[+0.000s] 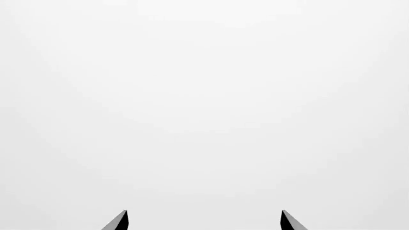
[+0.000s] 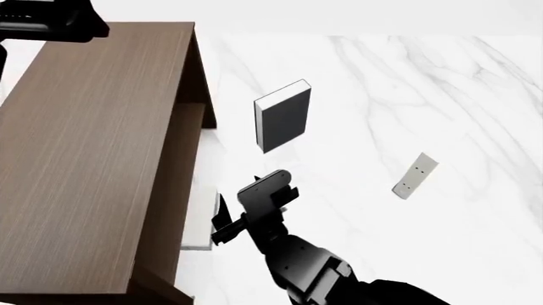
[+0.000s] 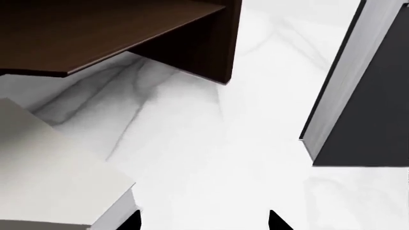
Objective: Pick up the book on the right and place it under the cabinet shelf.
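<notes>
**Right tool open beside the cabinet, white book lying at the cabinet's foot**

Nearest to the robot, its black right arm reaches forward over a white marble bench [image 2: 441,95]. The right tool [image 2: 222,219] sits just beside the open face of a tall dark-brown cabinet [image 2: 85,165]. Its two dark fingers [image 3: 276,221] are spread apart with only bare marble between them, so it is open and holding nothing.

Close to that tool, a thin plain white book [image 2: 201,219] lies flat on the bench at the cabinet's base. In the head view it appears partly tucked under the cabinet's edge. In the right wrist view the book [image 3: 54,177] lies near the lower opening, with the cabinet's inner shelf board [image 3: 96,33] above and beyond it. Whether any of it lies beneath that board cannot be told.

Farther from the cabinet, a black-covered book with white page edges [image 2: 283,115] stands upright, well apart from the tool. A small pale block [image 2: 415,175] is farthest from the cabinet.

The left tool [image 1: 203,220] shows only two dark fingertips set wide apart against plain white, open.
</notes>
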Robot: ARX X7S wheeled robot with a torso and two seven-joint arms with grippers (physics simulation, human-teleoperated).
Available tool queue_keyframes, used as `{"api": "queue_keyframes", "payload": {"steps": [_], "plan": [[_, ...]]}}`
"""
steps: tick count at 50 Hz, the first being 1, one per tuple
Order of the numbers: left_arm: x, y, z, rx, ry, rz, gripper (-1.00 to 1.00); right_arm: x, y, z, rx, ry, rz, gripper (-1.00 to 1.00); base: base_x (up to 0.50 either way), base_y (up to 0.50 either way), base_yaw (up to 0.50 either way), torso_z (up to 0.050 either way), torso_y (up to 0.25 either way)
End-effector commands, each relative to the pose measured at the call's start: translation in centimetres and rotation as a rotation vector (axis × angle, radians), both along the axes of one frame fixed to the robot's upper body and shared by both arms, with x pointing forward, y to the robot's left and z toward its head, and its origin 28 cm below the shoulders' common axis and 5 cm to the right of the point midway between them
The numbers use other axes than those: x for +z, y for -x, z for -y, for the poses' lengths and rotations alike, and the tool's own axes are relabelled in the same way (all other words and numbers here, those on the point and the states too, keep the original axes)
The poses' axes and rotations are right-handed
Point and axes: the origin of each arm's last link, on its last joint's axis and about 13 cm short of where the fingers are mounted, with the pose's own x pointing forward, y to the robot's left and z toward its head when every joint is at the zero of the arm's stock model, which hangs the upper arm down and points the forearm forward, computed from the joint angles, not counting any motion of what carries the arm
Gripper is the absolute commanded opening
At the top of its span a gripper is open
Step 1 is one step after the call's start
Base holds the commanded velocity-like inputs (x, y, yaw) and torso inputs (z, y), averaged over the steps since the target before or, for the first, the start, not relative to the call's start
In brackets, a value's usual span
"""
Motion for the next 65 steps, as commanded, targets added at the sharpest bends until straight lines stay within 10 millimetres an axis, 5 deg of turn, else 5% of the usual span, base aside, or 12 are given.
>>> {"api": "queue_keyframes", "payload": {"steps": [1, 41, 65], "plan": [[0.0, 0.1, -0.1, 0.004, 0.002, 0.004, 1.0, -0.8, 1.0, -0.7, 0.007, 0.046, -0.03, 1.0, 0.0, 0.0, 0.0, 0.0, 0.0], [0.4, 0.3, -0.3, 0.014, -0.003, 0.01, 1.0, 0.9, 0.7, -1.7, 0.16, 0.008, -0.003, 1.0, 0.0, 0.0, 0.0, 0.0, -0.001], [0.3, 0.6, -0.6, 0.025, 0.004, 0.008, 1.0, 0.6, -3.3, 4.1, -0.343, 0.155, 0.021, 1.0, 0.0, 0.0, 0.0, 0.0, -0.001]]}}
